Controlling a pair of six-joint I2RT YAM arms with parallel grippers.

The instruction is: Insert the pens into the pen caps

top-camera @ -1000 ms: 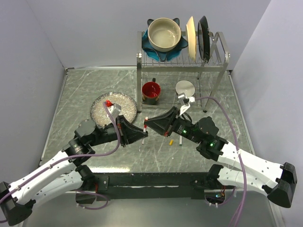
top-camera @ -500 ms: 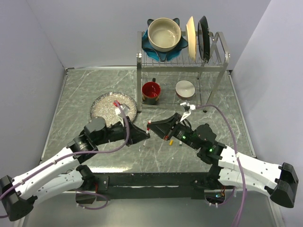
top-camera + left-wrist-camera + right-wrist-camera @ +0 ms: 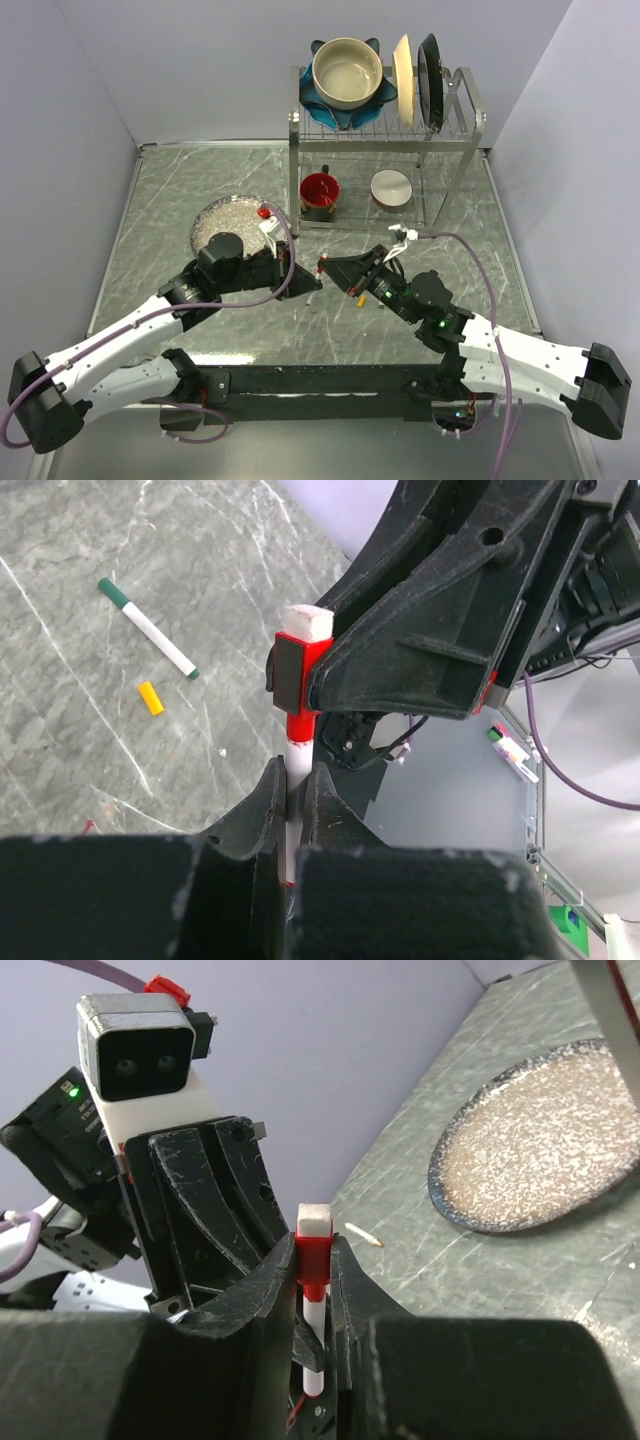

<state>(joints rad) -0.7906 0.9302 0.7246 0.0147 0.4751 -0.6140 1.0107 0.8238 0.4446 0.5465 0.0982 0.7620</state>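
Note:
My left gripper [image 3: 293, 772] is shut on the white barrel of a red pen [image 3: 297, 780]. My right gripper [image 3: 313, 1252] is shut on the red pen cap [image 3: 312, 1252], which has a white end. The pen's end sits inside the cap's mouth, and the barrel [image 3: 314, 1345] runs straight out of it. In the top view the two grippers meet tip to tip above the table's middle, the left gripper [image 3: 306, 283] facing the right gripper [image 3: 326, 268]. A green pen [image 3: 150, 628] and a yellow cap [image 3: 150, 698] lie on the table. The yellow cap also shows in the top view [image 3: 361, 298].
A speckled plate [image 3: 222, 222] lies behind my left wrist. A wire dish rack [image 3: 470, 125] stands at the back with a bowl [image 3: 347, 72] and plates on top. A red mug [image 3: 319, 192] and a white bowl [image 3: 391, 187] stand beneath it. Another small pen [image 3: 362, 1234] lies on the table.
Both grippers have drifted a little to the right. The pen and the red cap were already joined and still are.

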